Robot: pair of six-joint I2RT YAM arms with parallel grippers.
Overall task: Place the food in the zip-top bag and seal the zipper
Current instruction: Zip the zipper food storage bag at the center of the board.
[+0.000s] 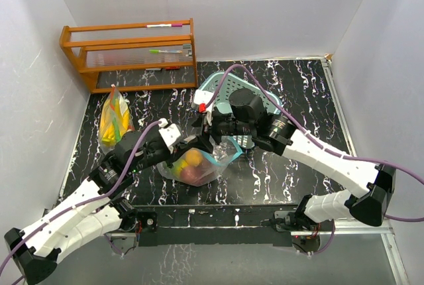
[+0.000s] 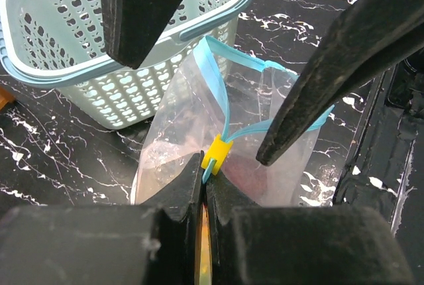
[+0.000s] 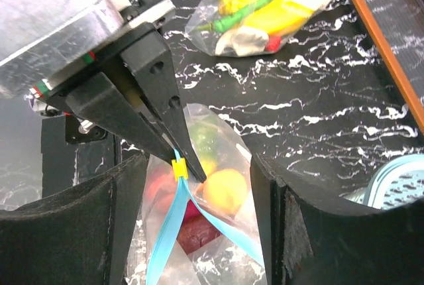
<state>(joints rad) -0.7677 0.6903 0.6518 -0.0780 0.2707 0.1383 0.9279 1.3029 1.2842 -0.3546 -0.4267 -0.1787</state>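
Observation:
The zip-top bag (image 1: pixel 197 164) lies at mid-table with its blue zipper track (image 3: pixel 169 232) parted into a V. Inside it shows food: a yellow-orange round fruit (image 3: pixel 225 191), a red one (image 3: pixel 158 189), a dark red piece (image 3: pixel 199 235) and something green (image 3: pixel 207 142). My left gripper (image 2: pixel 204 166) is shut on the bag's zipper end, right below the yellow slider (image 2: pixel 217 151). My right gripper (image 3: pixel 197 162) is open, its fingers standing either side of the bag's mouth without touching it. From above, both grippers (image 1: pixel 211 134) meet over the bag.
A second clear bag (image 1: pixel 114 120) with yellow bananas and a long green pepper lies at the left. The pale teal mesh basket (image 1: pixel 225 86) stands just behind the bag. A wooden rack (image 1: pixel 129 50) sits against the back wall.

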